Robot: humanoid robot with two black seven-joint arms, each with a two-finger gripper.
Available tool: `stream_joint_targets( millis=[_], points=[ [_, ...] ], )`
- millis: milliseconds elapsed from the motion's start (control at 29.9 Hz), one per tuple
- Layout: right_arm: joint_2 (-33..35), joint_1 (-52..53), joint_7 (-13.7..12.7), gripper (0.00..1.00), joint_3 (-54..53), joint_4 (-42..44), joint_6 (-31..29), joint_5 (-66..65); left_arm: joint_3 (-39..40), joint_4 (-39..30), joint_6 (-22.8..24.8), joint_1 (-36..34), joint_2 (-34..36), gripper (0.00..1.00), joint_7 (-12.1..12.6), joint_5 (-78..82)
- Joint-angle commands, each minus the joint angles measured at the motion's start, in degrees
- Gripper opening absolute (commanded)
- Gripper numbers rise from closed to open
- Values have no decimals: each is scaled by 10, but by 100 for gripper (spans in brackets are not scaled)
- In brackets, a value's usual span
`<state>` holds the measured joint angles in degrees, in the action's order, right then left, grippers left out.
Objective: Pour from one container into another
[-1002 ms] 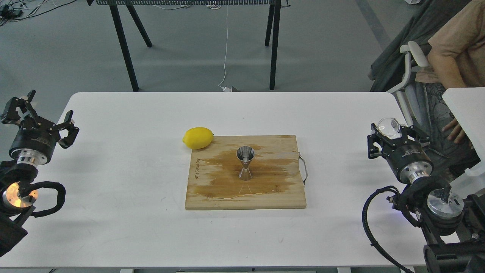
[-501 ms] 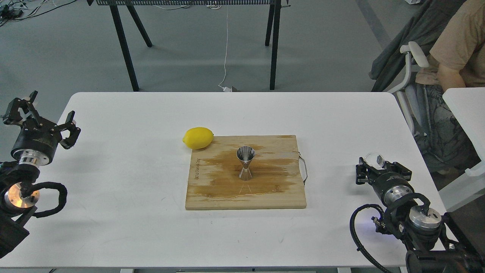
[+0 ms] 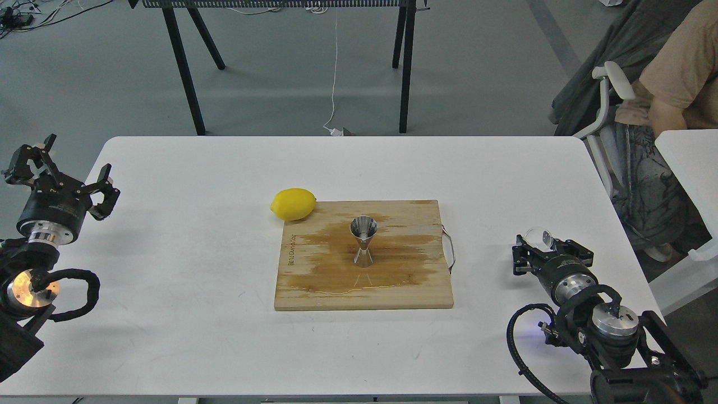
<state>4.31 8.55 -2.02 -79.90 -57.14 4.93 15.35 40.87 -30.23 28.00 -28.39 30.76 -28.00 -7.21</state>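
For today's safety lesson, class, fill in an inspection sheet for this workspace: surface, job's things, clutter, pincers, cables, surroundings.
Surface: white table; wooden board at centre, darkly wet around the middle.
Job's things: steel jigger upright on the wet patch; glass cup in the right pincer, low over the table's right side.
Clutter: lemon at the board's far-left corner.
Pincers: left pincer open, empty, off the table's left edge; right shut on the cup.
Cables: black loops at both arms; white cord on the floor beyond.
Surroundings: grey floor, black table legs, seated person at right.
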Motion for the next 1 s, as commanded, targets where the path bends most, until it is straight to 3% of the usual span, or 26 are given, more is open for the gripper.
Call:
stream_joint_targets(
  millis=[0,267,401,635,969],
  points=[
    [0,2,0,58,3,0,1,-1,0,0,0,0,0,98,0,0],
    [1,2,-1,67,14,-3,0,0,0,0,0,0,0,98,0,0],
    [1,1,-1,97,14,-5,1,0,0,0,0,0,0,98,0,0],
    [4,-10,-1,98,12,-13,-2,1,-9,0,0,0,0,98,0,0],
    [25,-33,0,98,5,-88,0,0,-11,8,0,0,0,98,0,0]
  ],
)
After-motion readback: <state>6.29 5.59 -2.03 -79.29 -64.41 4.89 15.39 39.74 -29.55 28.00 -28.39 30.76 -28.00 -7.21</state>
